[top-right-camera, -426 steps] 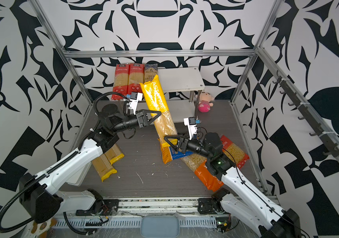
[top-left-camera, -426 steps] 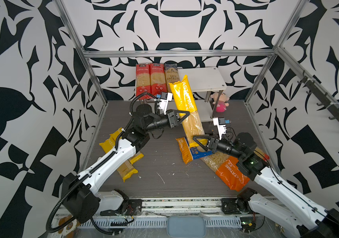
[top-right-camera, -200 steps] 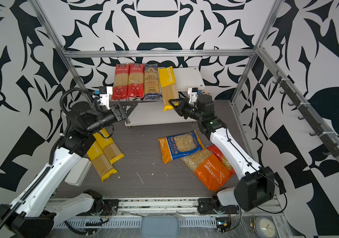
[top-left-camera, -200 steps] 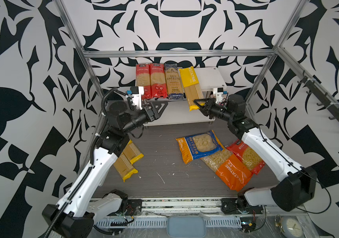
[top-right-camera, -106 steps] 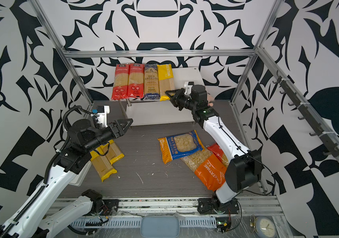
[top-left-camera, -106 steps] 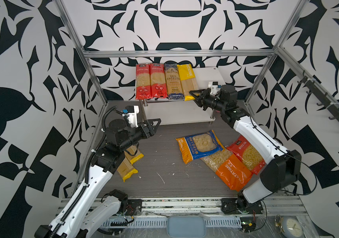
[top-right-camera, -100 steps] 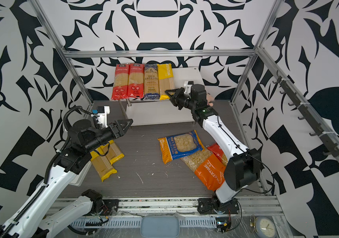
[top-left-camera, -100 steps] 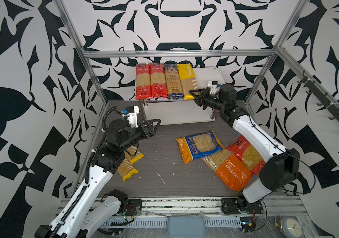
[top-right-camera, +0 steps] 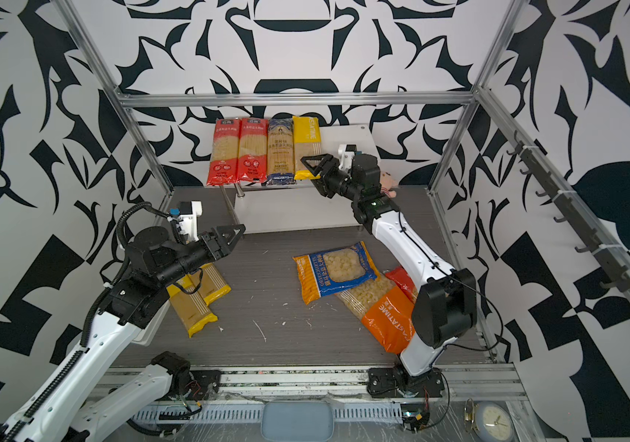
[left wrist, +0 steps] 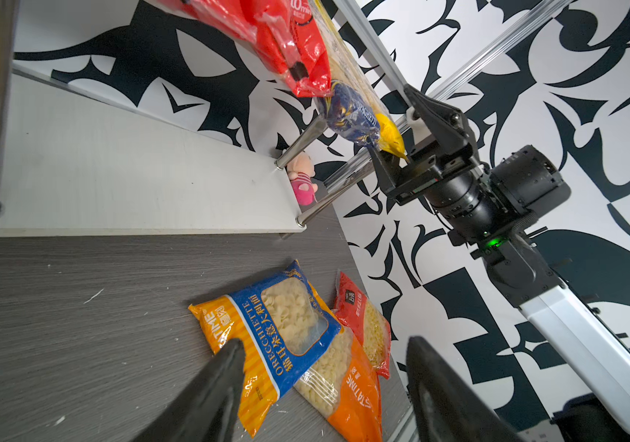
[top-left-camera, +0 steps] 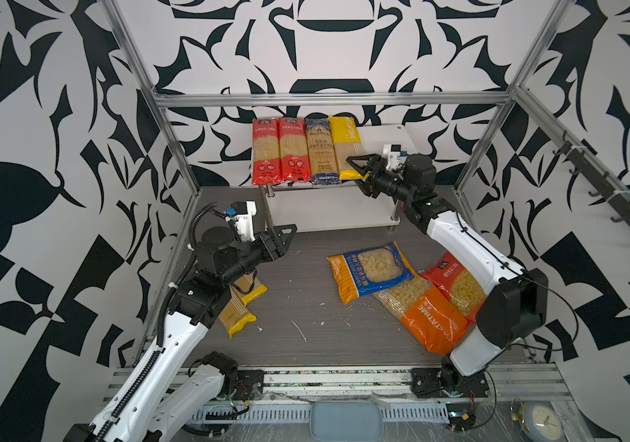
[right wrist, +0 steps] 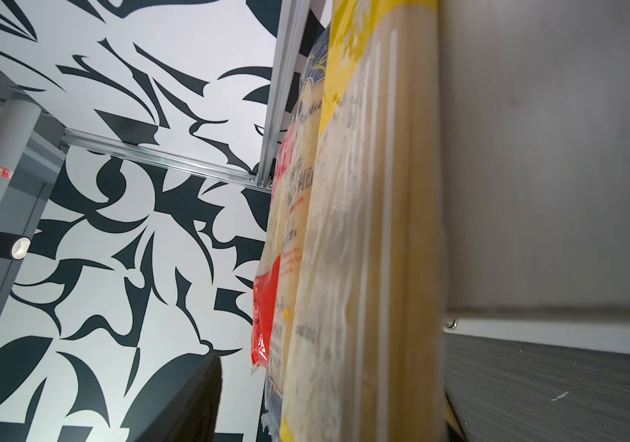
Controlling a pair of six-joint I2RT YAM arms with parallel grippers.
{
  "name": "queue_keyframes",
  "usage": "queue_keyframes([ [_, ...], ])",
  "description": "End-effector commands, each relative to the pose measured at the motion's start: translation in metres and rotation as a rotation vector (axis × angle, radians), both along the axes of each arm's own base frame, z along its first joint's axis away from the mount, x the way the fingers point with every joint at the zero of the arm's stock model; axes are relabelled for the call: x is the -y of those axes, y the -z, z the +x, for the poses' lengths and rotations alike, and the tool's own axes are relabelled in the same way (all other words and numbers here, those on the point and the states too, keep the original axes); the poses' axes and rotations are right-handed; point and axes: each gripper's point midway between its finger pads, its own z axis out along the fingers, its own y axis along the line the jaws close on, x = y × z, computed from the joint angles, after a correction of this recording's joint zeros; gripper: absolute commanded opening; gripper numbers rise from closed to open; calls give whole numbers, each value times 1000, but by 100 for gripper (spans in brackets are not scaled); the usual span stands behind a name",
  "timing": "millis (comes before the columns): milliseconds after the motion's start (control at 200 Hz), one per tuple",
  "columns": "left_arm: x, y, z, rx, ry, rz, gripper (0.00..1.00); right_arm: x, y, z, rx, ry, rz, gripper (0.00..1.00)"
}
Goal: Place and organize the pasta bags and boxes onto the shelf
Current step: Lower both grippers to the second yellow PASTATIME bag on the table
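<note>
On the top board of the shelf (top-left-camera: 384,134) you have four long packs lying flat, side by side and touching: two red spaghetti packs (top-left-camera: 265,153) at the left, then the dark blue pack (top-left-camera: 320,151), then the yellow pack (top-left-camera: 344,143), their near ends overhanging the front edge. Your right gripper (top-left-camera: 353,171) sits at the near end of that yellow pack with its jaws spread wide, the pack's tip between them and not clamped. Down on the table (top-left-camera: 298,306), the blue bag (top-left-camera: 369,269) lies overlapping the orange bag (top-left-camera: 426,317), with the red bag (top-left-camera: 459,285) just beside them under your right arm. Two more yellow spaghetti packs (top-left-camera: 237,315) lie on the table beneath your left arm. Your left gripper (top-left-camera: 289,238) hovers near the shelf's front left post, jaws wide apart and holding nothing. A pink doll (left wrist: 302,180) sits beside the shelf's right end
</note>
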Motion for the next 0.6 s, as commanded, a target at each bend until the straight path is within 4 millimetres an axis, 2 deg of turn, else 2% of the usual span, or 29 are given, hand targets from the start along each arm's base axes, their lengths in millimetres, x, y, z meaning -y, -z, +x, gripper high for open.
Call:
queue_keyframes([
  [0,-3,13,-1,-17,-9,18,70,2,-41,-34,150,-54,24,70],
  [210,-16,40,-4,-64,-57,50,71,13,5,-61,89,-44,-23,77],
  [350,-20,58,-7,-104,-71,52,71,9,26,-79,82,-60,-72,78],
  [445,-28,73,-8,-130,-107,91,71,-13,40,-97,114,-100,-144,73],
  [520,-43,94,-6,-166,-177,158,71,-48,59,-125,172,-151,-262,70],
  [595,-63,122,-7,-229,-259,230,71,-79,90,-146,193,-184,-388,69],
])
